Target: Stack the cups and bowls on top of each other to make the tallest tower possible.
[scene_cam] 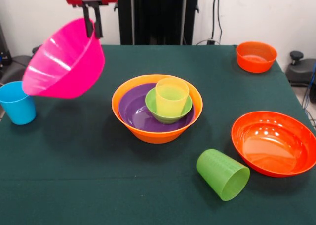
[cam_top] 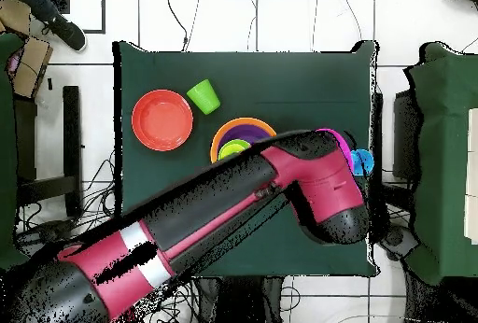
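My gripper (scene_cam: 93, 29) is shut on the rim of the large pink bowl (scene_cam: 61, 62), which hangs tilted above the table's left side. Under the bowl's lower edge a blue cup (scene_cam: 17, 102) stands upright. At the table's middle stands the tower: a large orange bowl (scene_cam: 157, 131) holding a purple bowl (scene_cam: 134, 109), a small green bowl (scene_cam: 167, 115) and a yellow cup (scene_cam: 171, 96). In the overhead view the arm hides the gripper and most of the pink bowl (cam_top: 334, 136); part of the orange bowl (cam_top: 245, 127) and the blue cup (cam_top: 362, 161) show beside it.
A lime green cup (scene_cam: 223, 174) (cam_top: 203, 95) lies on its side near the front. A wide shallow red-orange bowl (scene_cam: 274, 142) (cam_top: 162, 120) sits at the right. A small orange bowl (scene_cam: 256, 56) stands at the far right corner.
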Available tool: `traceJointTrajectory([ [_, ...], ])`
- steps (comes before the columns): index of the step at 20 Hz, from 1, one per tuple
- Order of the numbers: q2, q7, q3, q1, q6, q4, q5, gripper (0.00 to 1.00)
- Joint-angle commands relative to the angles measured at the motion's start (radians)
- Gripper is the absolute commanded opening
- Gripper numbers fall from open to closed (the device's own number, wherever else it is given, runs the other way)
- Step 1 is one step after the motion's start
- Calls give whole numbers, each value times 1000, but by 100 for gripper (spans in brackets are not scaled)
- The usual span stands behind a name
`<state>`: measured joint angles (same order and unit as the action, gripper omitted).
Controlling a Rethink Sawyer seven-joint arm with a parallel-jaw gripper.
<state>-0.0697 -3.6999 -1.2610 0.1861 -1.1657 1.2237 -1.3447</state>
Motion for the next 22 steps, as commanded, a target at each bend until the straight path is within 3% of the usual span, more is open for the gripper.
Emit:
traceJointTrajectory([
  [1,-32,-485,18,-16,-25,-228,-79,0],
  [5,-72,-547,1,-16,6,-278,-88,0],
  [11,-211,-730,-81,21,122,-328,-89,0],
  [18,-328,-969,-232,14,83,-424,-132,0],
  [22,-364,-1011,-290,42,54,-417,-132,0],
])
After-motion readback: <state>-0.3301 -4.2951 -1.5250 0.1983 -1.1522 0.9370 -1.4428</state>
